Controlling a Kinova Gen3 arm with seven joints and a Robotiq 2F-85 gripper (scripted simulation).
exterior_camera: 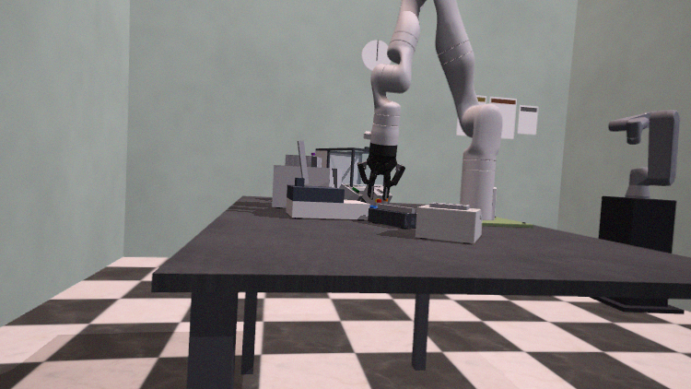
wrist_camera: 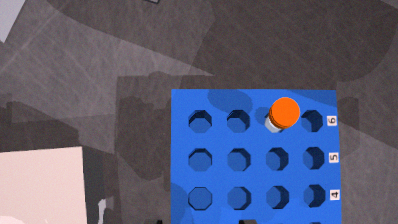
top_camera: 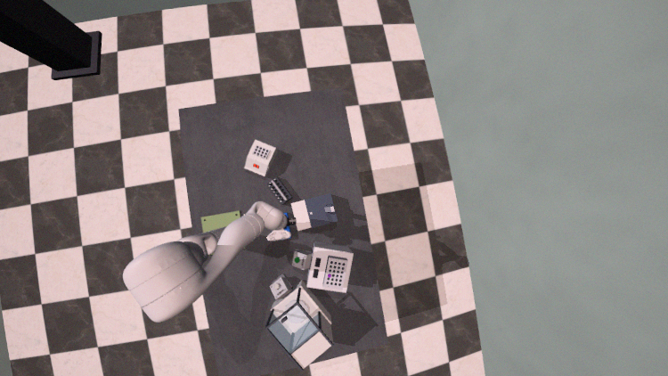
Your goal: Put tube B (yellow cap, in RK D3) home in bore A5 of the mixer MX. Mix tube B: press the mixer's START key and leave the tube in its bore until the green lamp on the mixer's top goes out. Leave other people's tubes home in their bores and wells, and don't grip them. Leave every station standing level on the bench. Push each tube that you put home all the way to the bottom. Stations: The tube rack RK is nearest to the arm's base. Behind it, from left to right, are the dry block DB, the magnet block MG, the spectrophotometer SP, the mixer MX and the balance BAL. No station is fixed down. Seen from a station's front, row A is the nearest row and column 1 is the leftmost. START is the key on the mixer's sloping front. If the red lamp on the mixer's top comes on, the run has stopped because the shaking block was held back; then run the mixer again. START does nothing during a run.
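Poised above the blue rack, the claw is set partly open and nothing is held. At the bottom edge of the wrist frame only its dark fingertips are seen. No yellow-capped tube B is shown; only an orange-capped tube is seen, upper right, in row 6. Farther off, lower centre in the top view, the mixer is untouched. Every step is judged outstanding.
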